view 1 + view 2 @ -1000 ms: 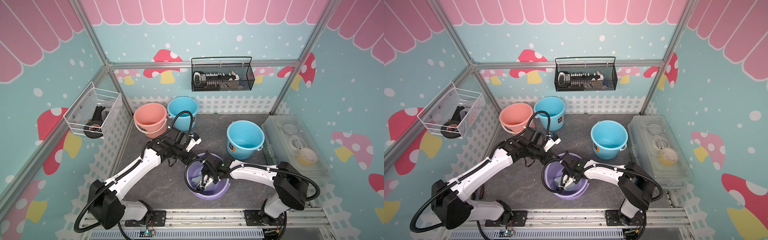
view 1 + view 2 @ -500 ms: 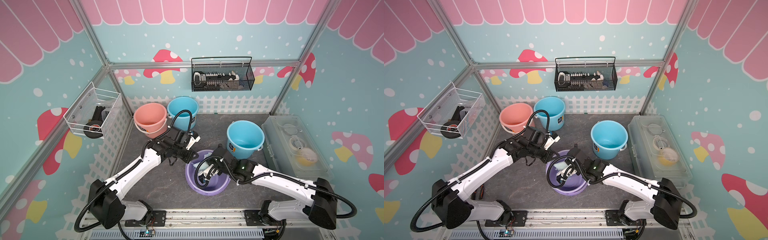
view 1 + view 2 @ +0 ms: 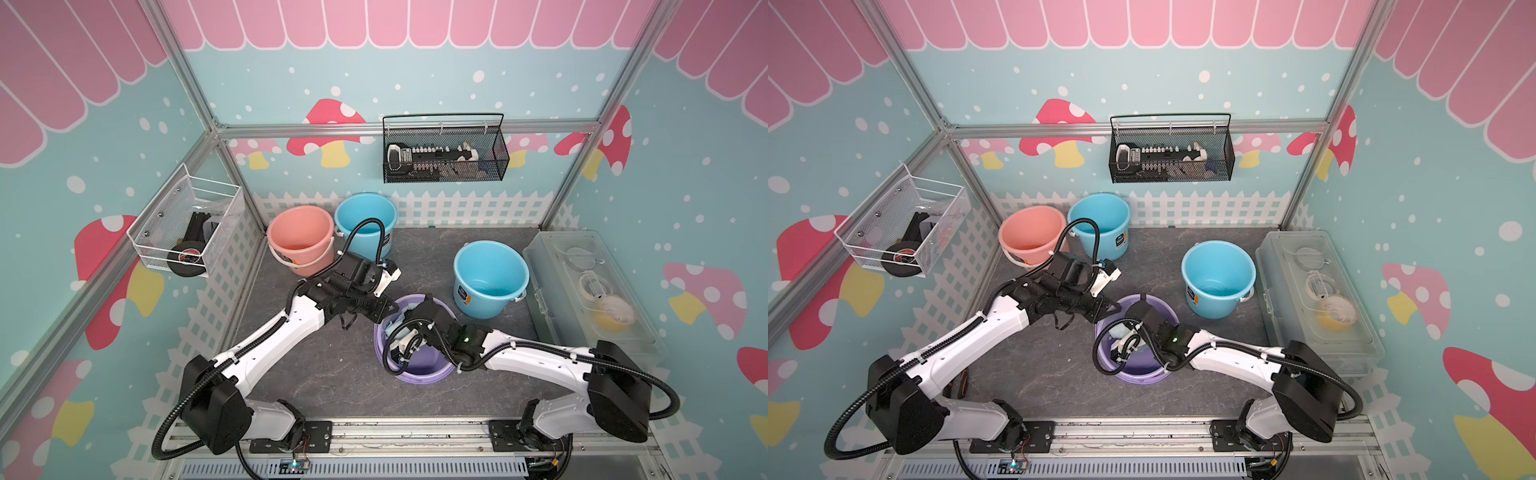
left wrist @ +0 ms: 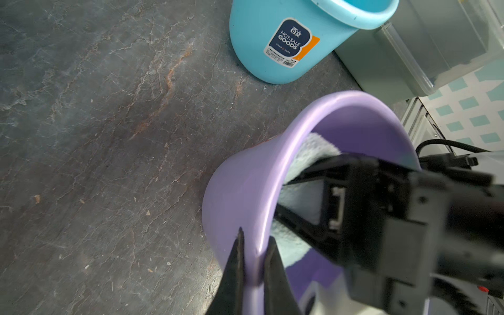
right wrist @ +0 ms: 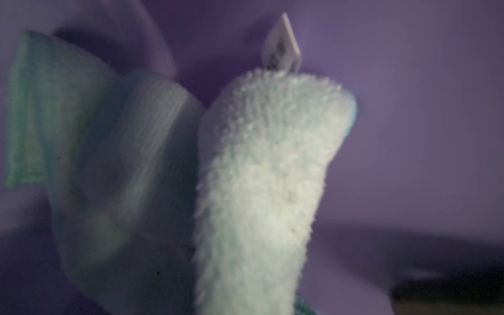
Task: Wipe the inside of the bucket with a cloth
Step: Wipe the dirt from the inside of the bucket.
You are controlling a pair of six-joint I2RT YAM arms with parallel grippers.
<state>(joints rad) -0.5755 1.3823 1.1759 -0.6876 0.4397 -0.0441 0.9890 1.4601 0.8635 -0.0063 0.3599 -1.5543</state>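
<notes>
The purple bucket (image 3: 419, 376) (image 3: 1142, 377) stands near the front middle of the table, tipped a little. My left gripper (image 3: 384, 309) (image 4: 256, 237) is shut on its rim (image 4: 245, 185), one finger outside the wall and one inside. My right gripper (image 3: 394, 332) reaches into the bucket and is shut on the pale mint cloth (image 3: 401, 318) (image 3: 1121, 330) (image 4: 305, 196). In the right wrist view the fluffy cloth (image 5: 267, 177) fills the middle against the bucket's purple inner wall (image 5: 409, 109) and hides the jaws.
A pink bucket (image 3: 301, 239) and a blue bucket (image 3: 365, 216) stand at the back left. Another blue bucket (image 3: 490, 274) (image 4: 286, 41) stands right of the purple one. A clear lidded box (image 3: 590, 295) lines the right edge. Wire baskets (image 3: 444, 153) (image 3: 187, 228) hang on the walls.
My right gripper has closed on the cloth and risen a little, still within the bucket. The left gripper has kept its hold on the rim.
</notes>
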